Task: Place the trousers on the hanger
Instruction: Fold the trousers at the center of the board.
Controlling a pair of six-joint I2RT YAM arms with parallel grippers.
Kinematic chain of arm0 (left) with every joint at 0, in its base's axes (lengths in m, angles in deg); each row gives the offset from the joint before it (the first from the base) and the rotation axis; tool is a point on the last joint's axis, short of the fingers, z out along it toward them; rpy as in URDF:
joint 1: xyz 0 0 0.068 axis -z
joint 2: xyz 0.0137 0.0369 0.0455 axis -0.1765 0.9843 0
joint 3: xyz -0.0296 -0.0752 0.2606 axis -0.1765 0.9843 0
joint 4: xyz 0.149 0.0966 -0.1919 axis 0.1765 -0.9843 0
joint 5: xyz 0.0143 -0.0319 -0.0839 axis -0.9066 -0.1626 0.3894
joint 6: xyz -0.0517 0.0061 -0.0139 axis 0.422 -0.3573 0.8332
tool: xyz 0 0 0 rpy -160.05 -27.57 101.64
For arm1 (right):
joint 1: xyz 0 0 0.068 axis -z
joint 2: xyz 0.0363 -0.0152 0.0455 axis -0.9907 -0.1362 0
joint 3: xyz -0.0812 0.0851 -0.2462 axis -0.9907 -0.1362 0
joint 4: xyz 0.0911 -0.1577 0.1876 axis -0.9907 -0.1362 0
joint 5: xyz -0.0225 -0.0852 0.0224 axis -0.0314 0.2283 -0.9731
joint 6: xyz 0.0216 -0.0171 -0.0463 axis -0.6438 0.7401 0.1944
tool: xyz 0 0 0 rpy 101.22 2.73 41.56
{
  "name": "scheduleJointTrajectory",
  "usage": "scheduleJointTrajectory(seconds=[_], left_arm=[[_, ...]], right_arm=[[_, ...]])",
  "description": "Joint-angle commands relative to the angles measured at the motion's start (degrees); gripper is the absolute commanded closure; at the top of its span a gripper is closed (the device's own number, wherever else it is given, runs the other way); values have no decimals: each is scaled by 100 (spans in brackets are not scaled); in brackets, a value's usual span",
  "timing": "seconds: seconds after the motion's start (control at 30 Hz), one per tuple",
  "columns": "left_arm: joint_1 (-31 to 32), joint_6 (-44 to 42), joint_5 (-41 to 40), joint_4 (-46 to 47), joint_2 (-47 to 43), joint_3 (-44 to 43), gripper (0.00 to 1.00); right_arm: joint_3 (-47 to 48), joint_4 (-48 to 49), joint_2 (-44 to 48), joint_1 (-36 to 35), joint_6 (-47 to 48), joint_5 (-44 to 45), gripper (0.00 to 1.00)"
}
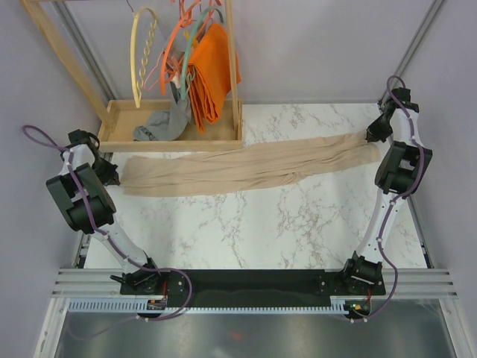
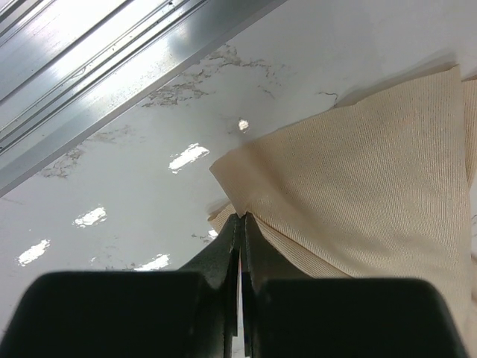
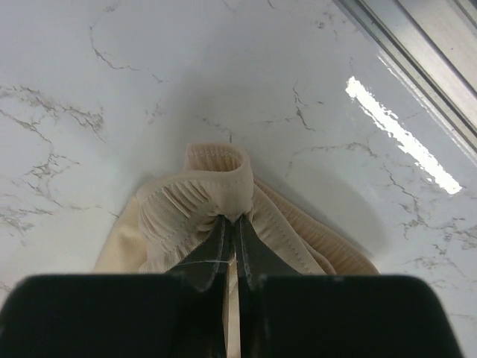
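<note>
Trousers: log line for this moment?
left gripper: shut on trousers | right gripper: shut on waistband | trousers: lying along table | hanger: on rack, bare

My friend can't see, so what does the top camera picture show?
Beige trousers lie stretched across a marble table, with the left gripper and right gripper each pinching one end. Behind, a pale yellow hanger hangs on a wooden rack near orange cloth.

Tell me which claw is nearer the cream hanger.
Left. The left claw grips the end of the trousers just in front of the rack where the cream hanger hangs; the right claw holds the other end, far across the table to the right.
</note>
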Motion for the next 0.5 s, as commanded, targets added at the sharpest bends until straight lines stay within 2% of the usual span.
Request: scheduleJointTrajectory(seconds=[0.0,0.13,0.23,0.47], left_arm=[[-33,-130,49,210,146,-107,98],[3,-174,-39,228,102,-28,98],[3,-227,-109,228,76,-2,98],[11,-253,-188,246,50,-1,98]], right_arm=[[262,148,-106,31,-593,-102,92],[183,261,-28,75,-910,30,94],[95,499,236,84,-1024,65,100],[-423,578,974,93,-1278,83,100]])
